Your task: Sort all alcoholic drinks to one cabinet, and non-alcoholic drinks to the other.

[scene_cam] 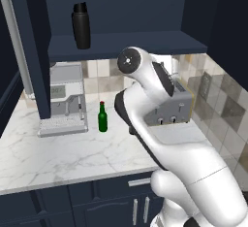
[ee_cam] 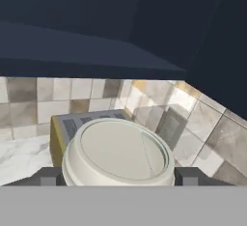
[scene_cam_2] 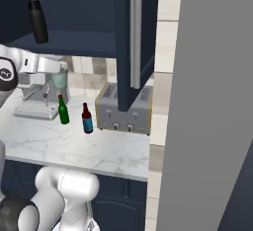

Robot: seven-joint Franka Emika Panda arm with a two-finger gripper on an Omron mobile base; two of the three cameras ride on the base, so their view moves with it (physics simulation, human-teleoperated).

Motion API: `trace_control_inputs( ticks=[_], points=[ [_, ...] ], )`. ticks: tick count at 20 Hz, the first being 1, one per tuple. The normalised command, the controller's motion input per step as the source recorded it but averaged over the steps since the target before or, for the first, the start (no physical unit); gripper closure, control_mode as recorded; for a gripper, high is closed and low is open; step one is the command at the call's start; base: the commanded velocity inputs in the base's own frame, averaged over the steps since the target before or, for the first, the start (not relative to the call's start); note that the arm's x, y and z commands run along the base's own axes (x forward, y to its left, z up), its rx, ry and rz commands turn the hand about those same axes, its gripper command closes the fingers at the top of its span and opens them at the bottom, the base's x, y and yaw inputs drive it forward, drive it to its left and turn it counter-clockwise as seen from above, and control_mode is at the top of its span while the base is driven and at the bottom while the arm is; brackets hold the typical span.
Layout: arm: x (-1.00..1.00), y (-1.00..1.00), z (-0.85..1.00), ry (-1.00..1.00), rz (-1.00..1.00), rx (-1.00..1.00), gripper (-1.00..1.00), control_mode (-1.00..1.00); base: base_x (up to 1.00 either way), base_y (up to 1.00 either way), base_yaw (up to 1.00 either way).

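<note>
Spanning the scene's twelve o'clock, the wide cabinet (scene_cam: 126, 44) shelves the black flask (scene_cam: 81, 26). Below, at nine o'clock of the toaster (scene_cam_2: 123, 109), stand two bottles. The gripper (ee_cam: 118, 176) clasps the lidded cup (ee_cam: 118, 155) by its sides; light and probably crushable, it wants gentle, level carrying.

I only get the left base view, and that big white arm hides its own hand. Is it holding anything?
Observer: Yes. In the hand view, the hand grips a teal cup by its sides, with the white lid facing the camera.
Operator: I count one green bottle on the counter. Any others?
Observer: One more. The right base view shows a red-brown bottle with a blue label, standing just right of the green bottle.
Operator: Where is the cup?
Observer: It is up off the counter, in front of the toaster.
</note>
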Motion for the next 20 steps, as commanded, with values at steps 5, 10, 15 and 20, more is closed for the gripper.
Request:
trace_control_inputs(
  ticks=[5, 10, 15, 20],
  points=[
    [0.0, 0.0, 0.43, -0.08, 0.14, 0.0, 1.0, -1.0, 0.0, 0.0, 0.0],
    [0.0, 0.0, 0.47, -0.13, 0.13, 0.0, 1.0, -1.0, 0.0, 0.0, 0.0],
    [0.0, 0.0, 0.39, -0.12, 0.12, 0.0, 1.0, -1.0, 0.0, 0.0, 0.0],
    [0.0, 0.0, 0.33, -0.07, 0.1, 0.0, 1.0, -1.0, 0.0, 0.0, 0.0]
  ],
)
